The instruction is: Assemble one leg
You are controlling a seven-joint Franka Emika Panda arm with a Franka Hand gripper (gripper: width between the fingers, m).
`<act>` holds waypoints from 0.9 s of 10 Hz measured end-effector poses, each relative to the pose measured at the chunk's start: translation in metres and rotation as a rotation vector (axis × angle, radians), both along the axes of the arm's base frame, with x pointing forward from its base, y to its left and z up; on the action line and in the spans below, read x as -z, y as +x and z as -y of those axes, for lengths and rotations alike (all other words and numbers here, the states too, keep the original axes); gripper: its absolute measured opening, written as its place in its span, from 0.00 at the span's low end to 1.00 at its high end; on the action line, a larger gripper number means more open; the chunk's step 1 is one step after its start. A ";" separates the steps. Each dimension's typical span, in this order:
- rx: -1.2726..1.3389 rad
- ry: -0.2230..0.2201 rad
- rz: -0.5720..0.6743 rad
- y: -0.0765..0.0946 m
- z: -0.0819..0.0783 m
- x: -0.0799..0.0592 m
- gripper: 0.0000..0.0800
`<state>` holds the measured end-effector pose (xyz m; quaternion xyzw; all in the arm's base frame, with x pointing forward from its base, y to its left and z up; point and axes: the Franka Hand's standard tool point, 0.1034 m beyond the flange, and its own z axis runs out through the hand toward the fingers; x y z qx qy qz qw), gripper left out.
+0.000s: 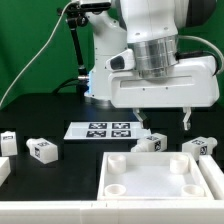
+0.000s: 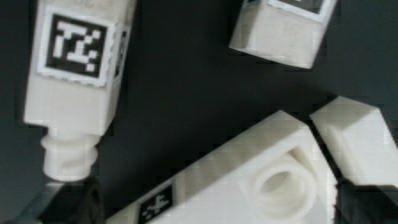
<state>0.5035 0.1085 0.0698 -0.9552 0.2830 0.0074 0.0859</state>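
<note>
- Hovering over the worktop (image 1: 50,115) in the exterior view, the pincer (image 1: 163,124) gapes wide and empty above the leg (image 1: 150,143), just behind the panel (image 1: 160,178)
- Wrist view: a tagged leg (image 2: 80,70) lies loose near the panel's empty socket (image 2: 285,186); grasping and fitting all remain, I judge

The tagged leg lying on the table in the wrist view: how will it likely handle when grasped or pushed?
Probably stiff: the leg looks like moulded plastic. Its flat sides suggest it would slide, not roll. The smooth-looking surface might slip when gripped.

Marker board (image 1: 104,129) behind panel (image 1: 150,176); leg (image 1: 42,150) beside it toward exterior view's right.
</note>
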 end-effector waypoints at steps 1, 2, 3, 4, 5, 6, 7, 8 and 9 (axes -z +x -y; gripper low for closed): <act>0.050 0.006 -0.009 0.000 -0.001 0.000 0.81; 0.099 0.013 -0.018 -0.001 -0.002 0.000 0.81; 0.172 0.023 -0.033 -0.001 -0.003 0.000 0.81; 0.285 0.052 -0.079 -0.003 -0.001 0.000 0.81; 0.380 0.088 -0.099 0.001 0.001 -0.001 0.81; 0.432 0.109 -0.109 0.004 -0.001 -0.001 0.81; 0.435 0.112 -0.112 0.005 -0.005 0.002 0.81; 0.419 0.113 -0.114 0.005 -0.010 0.005 0.81; 0.421 0.112 -0.113 0.005 -0.008 0.005 0.81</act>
